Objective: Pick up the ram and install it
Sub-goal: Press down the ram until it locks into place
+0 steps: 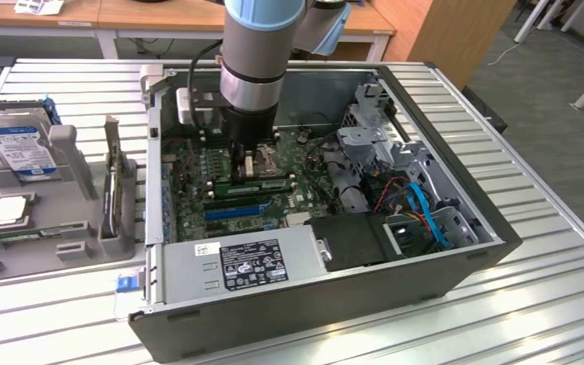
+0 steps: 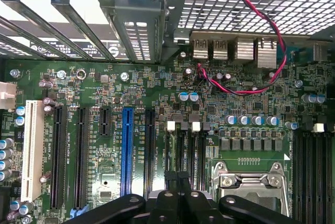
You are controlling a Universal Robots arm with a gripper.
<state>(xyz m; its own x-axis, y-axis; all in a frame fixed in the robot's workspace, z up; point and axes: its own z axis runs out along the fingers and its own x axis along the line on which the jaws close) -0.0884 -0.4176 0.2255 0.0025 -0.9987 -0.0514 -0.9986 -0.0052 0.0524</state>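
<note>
Ribbed metal tabletop (image 1: pixel 58 319) carries an open dark-grey desktop computer case (image 1: pixel 303 319) lying on its side, green motherboard (image 1: pixel 195 179) exposed. Wooden desks stand behind.

Silver-and-blue robot arm (image 1: pixel 261 53) reaches straight down into the case. Its black gripper (image 1: pixel 256 156) is low over the board, near the metal processor socket (image 1: pixel 271 161). In the wrist view the black fingers (image 2: pixel 175 190) are pressed together, clenched, with no stick visible between them.

Long, narrow green ram stick with black chips (image 1: pixel 261 182) lies seated across the motherboard just in front of the gripper, beside the blue plastic slot (image 1: pixel 239 213). Whether the gripper touches it cannot be told.

At the exterior view's left, a grey plastic parts holder (image 1: pixel 28 228) sits on the table, right beside the case. It bears a silver hard drive with a blue-and-white label (image 1: pixel 18 144), a square silver processor chip (image 1: pixel 8 211), and a thin upright board (image 1: pixel 112 182).

Wrist view: long black expansion slots (image 2: pixel 81 156), one blue slot (image 2: pixel 126 150), one white slot (image 2: pixel 32 150), red-and-black twisted wires (image 2: pixel 246 4).
</note>
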